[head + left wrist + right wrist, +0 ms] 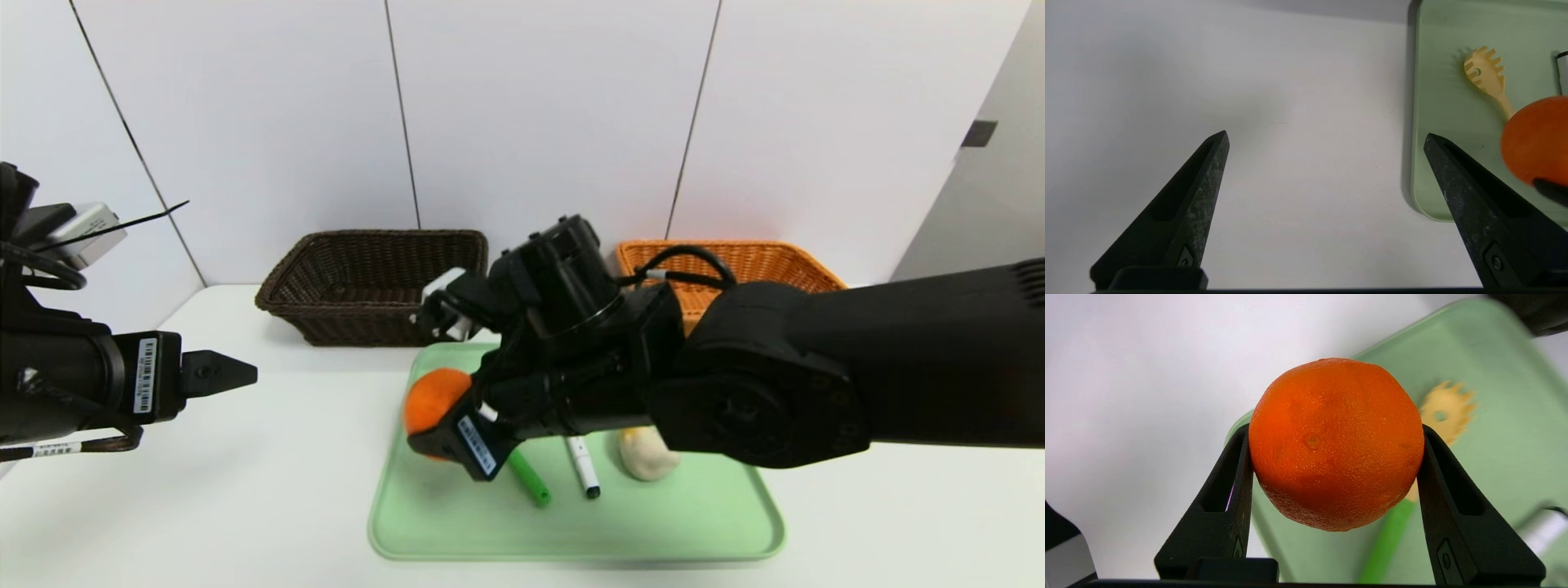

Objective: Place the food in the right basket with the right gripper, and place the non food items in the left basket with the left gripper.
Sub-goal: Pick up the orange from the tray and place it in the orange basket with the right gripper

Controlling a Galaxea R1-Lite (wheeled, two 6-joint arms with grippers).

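An orange (1336, 443) hangs above the near left corner of the green tray (694, 523), with my right gripper (1335, 430) shut on it, a finger on each side. In the head view the orange (433, 396) shows just past the gripper (429, 420). On the tray lie a white marker (584, 469) and a pale rounded food piece (645, 461). A yellow pasta spoon (1484, 73) lies on the tray under the arm. My left gripper (1326, 135) is open and empty over the bare table, left of the tray (1433, 122).
The brown wicker basket (367, 278) stands at the back left. The orange wicker basket (735, 253) stands at the back right, partly hidden behind my right arm. White wall panels close the back of the white table.
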